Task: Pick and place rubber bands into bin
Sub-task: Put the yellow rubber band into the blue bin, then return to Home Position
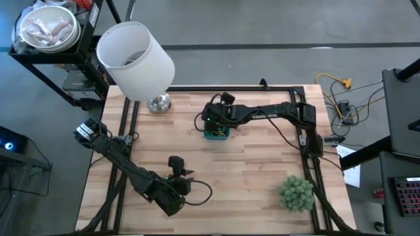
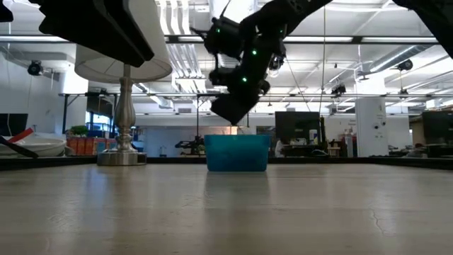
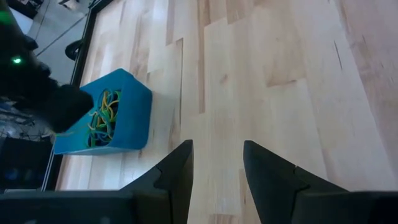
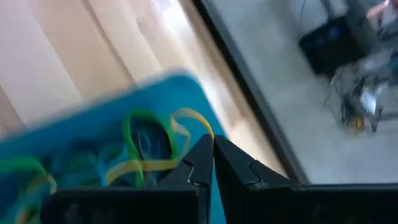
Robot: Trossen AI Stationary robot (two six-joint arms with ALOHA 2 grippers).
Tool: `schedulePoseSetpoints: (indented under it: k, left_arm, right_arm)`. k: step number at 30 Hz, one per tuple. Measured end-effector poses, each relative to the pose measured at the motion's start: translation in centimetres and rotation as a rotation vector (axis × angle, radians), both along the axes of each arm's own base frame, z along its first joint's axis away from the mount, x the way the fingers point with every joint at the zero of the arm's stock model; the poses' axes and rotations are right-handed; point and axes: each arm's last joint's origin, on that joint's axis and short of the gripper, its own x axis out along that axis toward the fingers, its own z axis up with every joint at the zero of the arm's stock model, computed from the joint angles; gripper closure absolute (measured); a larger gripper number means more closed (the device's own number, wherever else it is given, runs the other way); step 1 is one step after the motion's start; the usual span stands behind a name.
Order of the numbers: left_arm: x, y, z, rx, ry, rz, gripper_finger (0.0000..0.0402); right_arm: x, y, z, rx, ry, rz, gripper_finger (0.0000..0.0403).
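The blue bin (image 1: 217, 134) stands on the wooden table near its middle, toward the far side, with green and yellow rubber bands (image 3: 103, 118) lying tangled inside it. My right gripper (image 4: 213, 148) is shut and slants down over the bin's far end, just above its rim (image 2: 237, 138); in the low view my right gripper (image 2: 231, 113) hangs right over the bin. My left gripper (image 3: 217, 163) stands open over bare table toward the near side, pointing to the right, past the bin, with nothing between its fingers. My right gripper has its shut fingertips right at a yellow rubber band's curved end (image 4: 200, 126), over the bin's inside. Whether the band is pinched between them or only lies behind them, I cannot tell. The fingers slant down from the table's right-far side.
A lamp with a big white shade (image 1: 136, 58) and a silver base (image 1: 159, 103) stands at the far left. A fuzzy green plant ball (image 1: 295, 193) sits at the near right. Black frame rails (image 1: 308, 164) run along the table's sides. A black cable (image 1: 205, 191) loops beside my left arm.
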Motion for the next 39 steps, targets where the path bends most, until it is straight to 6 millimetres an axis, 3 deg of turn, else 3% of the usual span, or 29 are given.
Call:
schedulePoseSetpoints:
  k: [6,13,24,31,39]
  left_arm:
    - [0.0,0.0,0.0,0.000,0.001,0.000,0.0276]
    - [0.0,0.0,0.0,-0.002,0.002,-0.001,0.0276]
    - [0.0,0.0,0.0,0.020,0.012,-0.022,0.0276]
    - [0.4,-0.3,0.7,0.061,0.012,-0.076,0.0276]
    - [2.4,0.0,4.2,-0.042,-0.235,0.015,0.0276]
  right_arm:
    - [-1.1,-1.0,-0.6,0.164,0.011,-0.053,0.0394]
    - [-1.0,-0.8,-0.5,0.283,-0.011,0.025,0.0388]
    - [-1.0,-0.5,0.3,0.291,0.013,0.125,0.0301]
    - [-2.9,2.2,5.0,0.270,0.007,0.208,0.0282]
    - [-8.0,7.5,14.0,0.143,-0.139,0.341,0.0290]
